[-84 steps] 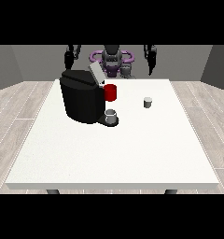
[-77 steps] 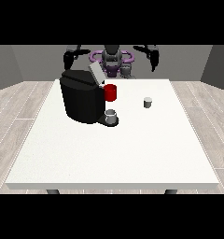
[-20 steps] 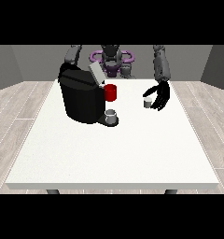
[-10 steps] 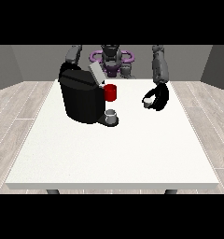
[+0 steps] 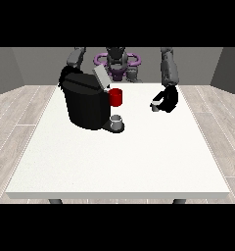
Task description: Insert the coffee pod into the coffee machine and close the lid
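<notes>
The black coffee machine (image 5: 86,104) stands on the left half of the white table (image 5: 119,157), its grey lid (image 5: 101,77) tilted up and open. The small grey coffee pod (image 5: 154,105) is right of the machine, near the table's far side. The hand at the view's right (image 5: 168,100) is low over the table with its fingers curled round the pod from the right. The hand at the view's left (image 5: 65,74) is behind the machine's top left corner and mostly hidden by it.
A red pod holder is fixed to the machine's right side. A grey cup (image 5: 117,120) sits on the machine's drip tray at the front. The robot's torso (image 5: 117,63) is behind the table's far edge.
The hand at the view's right came down from beside the robot's shoulder to the pod and closed its fingers round it. The arm at the view's left moved in behind the machine.
</notes>
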